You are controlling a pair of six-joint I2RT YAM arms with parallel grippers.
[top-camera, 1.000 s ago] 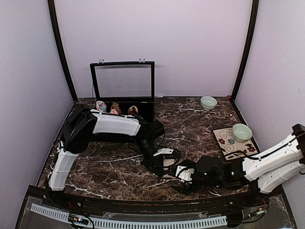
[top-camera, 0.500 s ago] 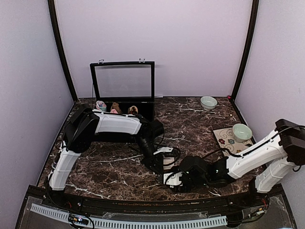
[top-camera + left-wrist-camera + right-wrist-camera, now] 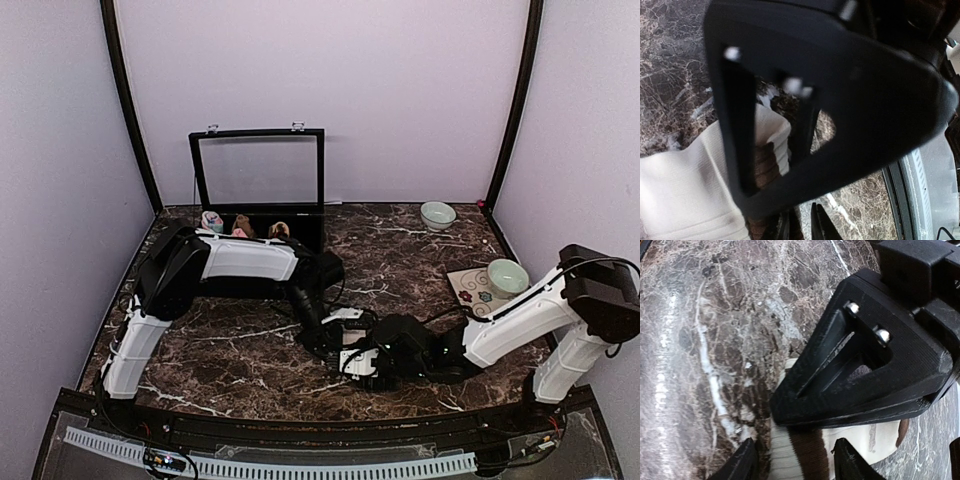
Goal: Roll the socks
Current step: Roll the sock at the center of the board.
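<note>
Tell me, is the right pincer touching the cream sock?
Cannot tell. In the right wrist view the cream sock lies between the fingers of the right pincer; one finger overlaps the fabric, but whether it presses down or hovers isn't clear.

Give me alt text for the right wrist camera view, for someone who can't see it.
A cream sock with a brown band lies on a dark marble table, between the two jaws of the right gripper, and the left gripper's black body fills the upper right.

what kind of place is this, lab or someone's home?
Probably a robot test cell, not a home: plain lilac walls box in a marble-look table, and the left arm and right arm are bolted at its near edge.
</note>
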